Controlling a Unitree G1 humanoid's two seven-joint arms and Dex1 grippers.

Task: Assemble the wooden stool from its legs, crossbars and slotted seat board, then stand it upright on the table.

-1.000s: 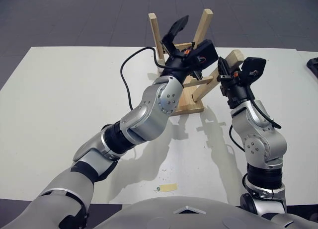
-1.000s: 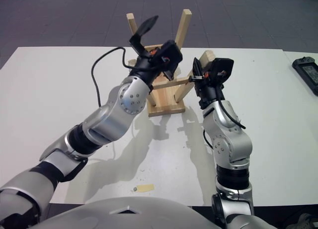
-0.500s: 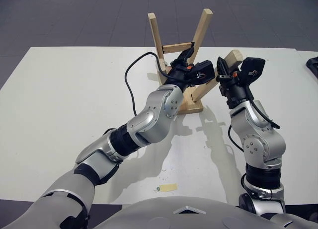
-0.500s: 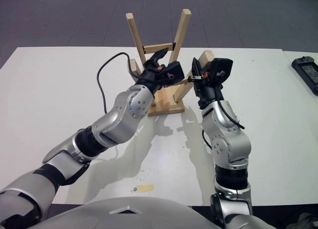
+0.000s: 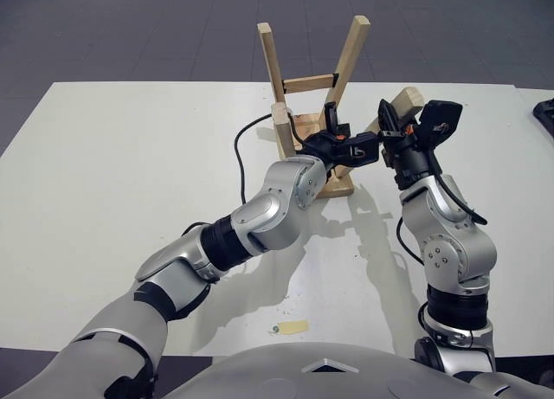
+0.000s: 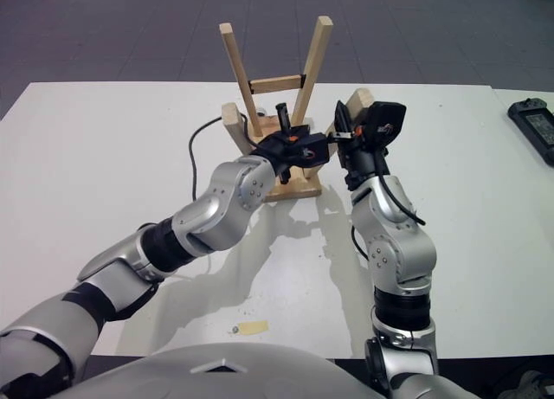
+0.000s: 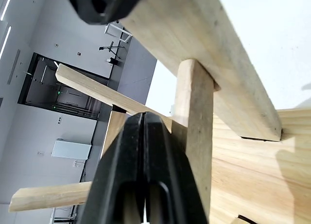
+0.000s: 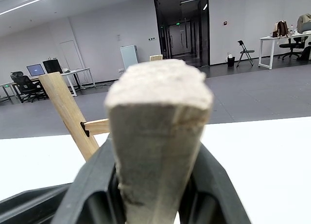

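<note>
The wooden stool [image 5: 339,188] lies upside down on the white table [image 5: 112,157], seat board down and legs pointing up. A crossbar [image 5: 308,83] joins the two far legs. My left gripper [image 5: 330,113] is shut with nothing in it, held among the legs well above the seat board. In the left wrist view its fingers [image 7: 143,136] are pressed together next to a lower crossbar [image 7: 194,112]. My right gripper [image 5: 395,122] is shut on the top end of the near right leg [image 5: 408,97]; the leg end [image 8: 158,112] sits between both fingers.
A black cable [image 5: 245,152] loops from the left wrist over the table beside the stool. A small yellow tag [image 5: 293,327] lies near the front edge. A black device [image 6: 532,115] rests at the far right edge. The left half of the table is bare.
My left gripper has come down from above the far crossbar to a spot among the legs well above the seat board, and its fingers have shut. The right arm and the stool have stayed put.
</note>
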